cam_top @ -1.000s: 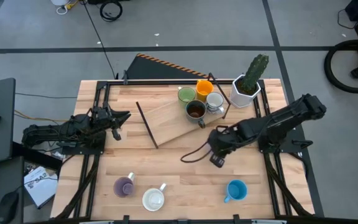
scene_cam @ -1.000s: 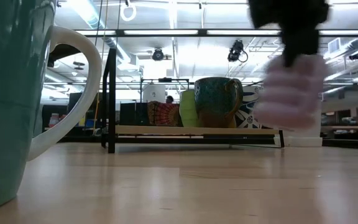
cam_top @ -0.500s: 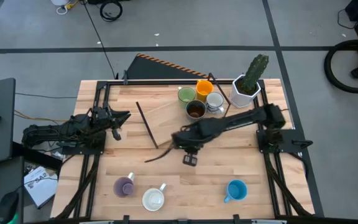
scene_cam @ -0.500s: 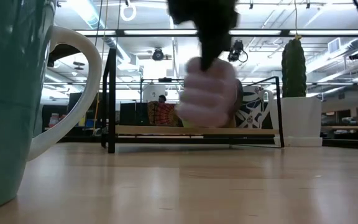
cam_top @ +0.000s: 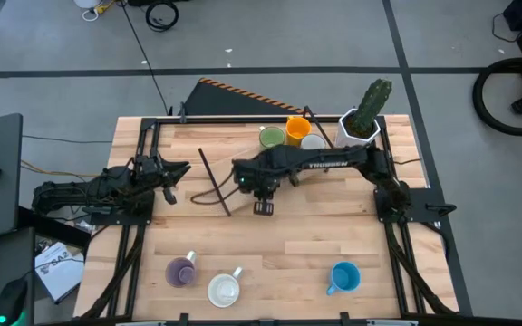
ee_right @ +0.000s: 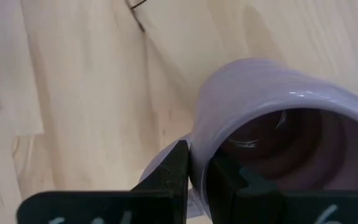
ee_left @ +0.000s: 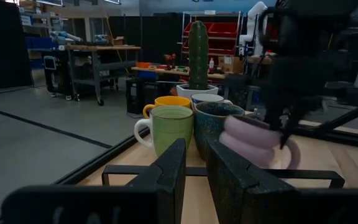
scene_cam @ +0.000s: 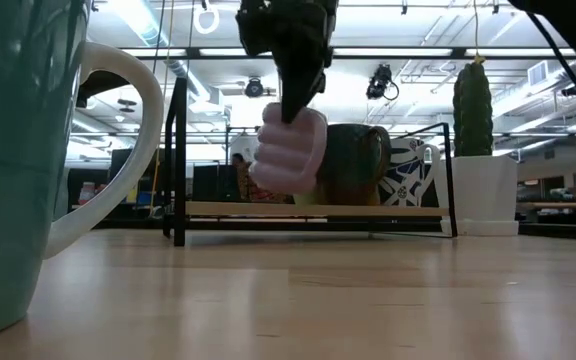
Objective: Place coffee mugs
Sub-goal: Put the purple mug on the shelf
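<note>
My right gripper (cam_top: pixel 261 186) reaches over the rack's sloping wooden board (cam_top: pixel 234 167) and is shut on a lilac mug (scene_cam: pixel 290 150), which the arm hides from above. Green (cam_top: pixel 272 138), orange (cam_top: pixel 297 127) and white (cam_top: pixel 314 142) mugs stand at the board's far end, and a dark brown one (scene_cam: pixel 360 160) stands just behind the lilac mug. A second lilac mug (cam_top: pixel 181 272), a white mug (cam_top: pixel 225 290) and a blue mug (cam_top: pixel 344 278) stand near the table's near edge. My left gripper (cam_top: pixel 176 170) waits at the table's left, fingers nearly together. My right gripper pinches the lilac mug's rim wall (ee_right: pixel 199 134), one finger inside the mouth and one outside, close to the handle (ee_right: pixel 157 180). The fingers come from above, pointing down. The mug hangs tilted below them, lifted clear over the rack (scene_cam: pixel 298 209).
A white pot with a cactus (cam_top: pixel 359 131) stands at the rack's right end. A black cable (cam_top: pixel 208 195) trails from the right arm across the board. A large teal mug with a white handle (scene_cam: pixel 18 150) stands close to the low camera. Bare wood lies between rack and near mugs.
My right arm has swept from the table's right side toward the left and far edge, carrying the lilac mug clear of the table until it hangs over the rack board beside the brown mug. Its black cable dragged along. The grip stayed shut.
</note>
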Tool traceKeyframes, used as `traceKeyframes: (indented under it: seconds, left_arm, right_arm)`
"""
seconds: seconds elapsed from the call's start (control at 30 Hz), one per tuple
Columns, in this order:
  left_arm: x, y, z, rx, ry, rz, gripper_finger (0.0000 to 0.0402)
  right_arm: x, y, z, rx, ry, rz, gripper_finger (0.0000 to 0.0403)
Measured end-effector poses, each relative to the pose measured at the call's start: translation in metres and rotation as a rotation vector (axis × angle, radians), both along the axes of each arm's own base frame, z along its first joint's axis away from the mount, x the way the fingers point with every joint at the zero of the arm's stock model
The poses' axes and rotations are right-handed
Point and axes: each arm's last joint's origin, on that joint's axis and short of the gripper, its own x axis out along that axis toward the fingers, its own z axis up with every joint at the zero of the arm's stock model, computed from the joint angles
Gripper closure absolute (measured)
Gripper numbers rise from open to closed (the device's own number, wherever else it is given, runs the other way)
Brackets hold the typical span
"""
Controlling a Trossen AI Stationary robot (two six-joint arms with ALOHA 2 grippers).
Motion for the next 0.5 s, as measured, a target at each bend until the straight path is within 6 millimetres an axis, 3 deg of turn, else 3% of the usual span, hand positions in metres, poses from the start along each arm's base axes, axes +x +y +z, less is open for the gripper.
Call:
traceKeyframes:
  seconds: [0.17, 0.5]
  left_arm:
    - [0.000, 0.000, 0.000, 0.000, -0.003, 0.000, 0.0333]
    - [0.000, 0.000, 0.000, -0.001, -0.005, 0.000, 0.0333]
  right_arm:
    - [-0.002, -0.012, 0.000, 0.004, 0.017, 0.024, 0.0364]
    - [0.000, -0.017, -0.005, -0.004, 0.002, 0.058, 0.0362]
